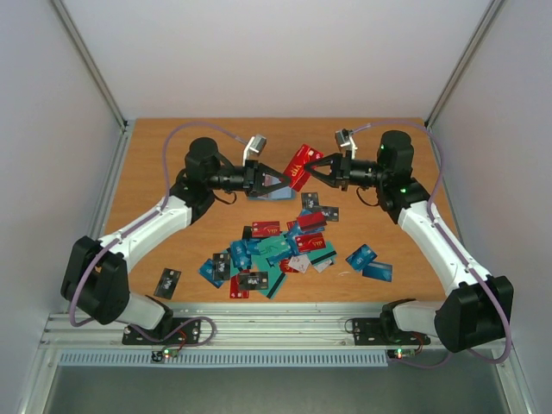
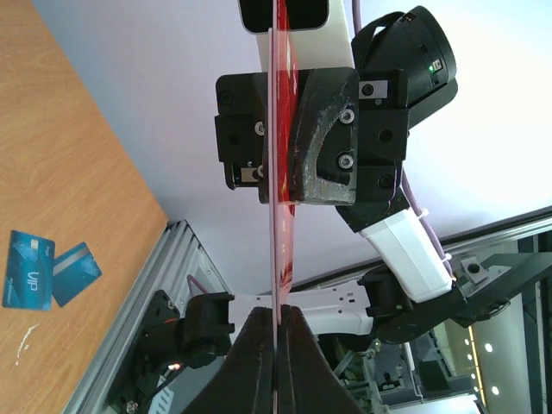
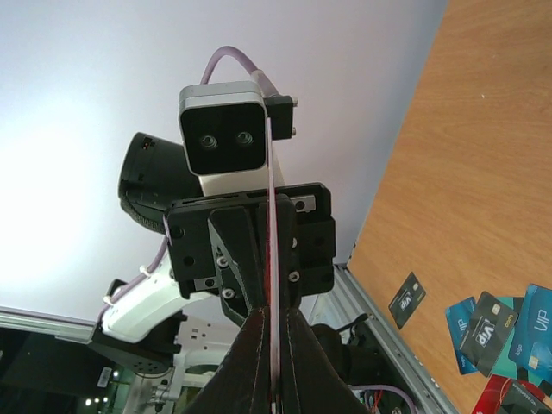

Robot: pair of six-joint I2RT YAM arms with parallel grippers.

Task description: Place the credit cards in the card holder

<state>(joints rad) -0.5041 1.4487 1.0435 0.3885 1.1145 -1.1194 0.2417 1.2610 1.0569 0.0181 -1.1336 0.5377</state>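
Note:
A red credit card [image 1: 302, 166] hangs above the table between both grippers. My left gripper [image 1: 286, 182] is shut on its left end and my right gripper [image 1: 312, 169] is shut on its right end. The left wrist view shows the card edge-on [image 2: 279, 216], pinched by my left gripper [image 2: 276, 312]. The right wrist view also shows it edge-on [image 3: 270, 198], in my right gripper [image 3: 273, 315]. The dull teal-blue card holder [image 1: 269, 196] lies on the table under the left gripper, partly hidden. Several red, teal, blue and black cards [image 1: 276, 250] lie heaped nearer the front.
A lone black card [image 1: 167, 282] lies front left, also in the right wrist view [image 3: 406, 299]. Two blue cards [image 1: 369, 261] lie front right, also in the left wrist view [image 2: 30, 269]. White walls enclose the table; a metal rail [image 1: 276, 315] runs along the near edge.

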